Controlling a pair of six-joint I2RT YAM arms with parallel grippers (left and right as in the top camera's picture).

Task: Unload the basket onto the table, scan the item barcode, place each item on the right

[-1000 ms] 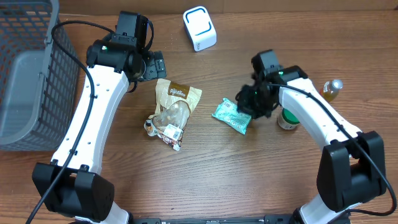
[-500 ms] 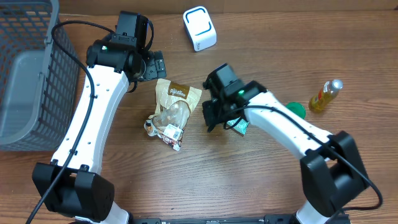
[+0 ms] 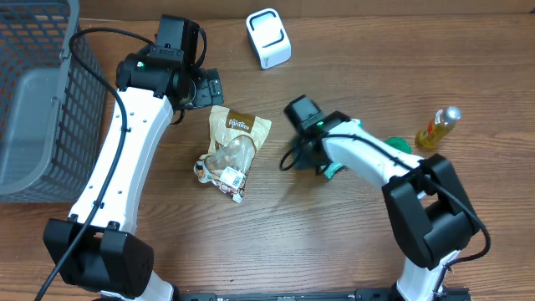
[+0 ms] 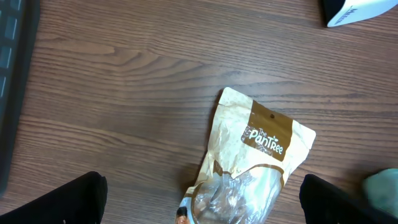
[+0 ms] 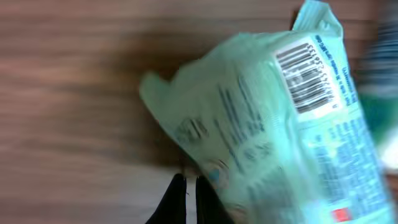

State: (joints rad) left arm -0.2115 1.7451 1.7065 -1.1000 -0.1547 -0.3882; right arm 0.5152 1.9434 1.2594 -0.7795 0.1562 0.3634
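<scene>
A pale green packet [image 5: 267,124] fills the right wrist view, its barcode [image 5: 308,74] facing the camera. My right gripper [image 5: 191,186] is shut, its fingers against the packet's lower edge. From overhead, only a corner of the packet [image 3: 333,170] shows below the right gripper [image 3: 311,160]. The white scanner [image 3: 268,38] stands at the back of the table and is cut off at the top right of the left wrist view [image 4: 360,11]. My left gripper [image 3: 205,88] [image 4: 202,205] hangs open above a brown snack pouch [image 4: 255,162], touching nothing.
The brown pouch [image 3: 232,142] lies left of centre. A grey wire basket [image 3: 33,100] takes up the far left. A small yellow bottle [image 3: 440,127] and a green-lidded jar [image 3: 399,146] stand at the right.
The right arm has come down and turned, and the green packet has shifted. The jar is still partly hidden. The left arm has not moved.
</scene>
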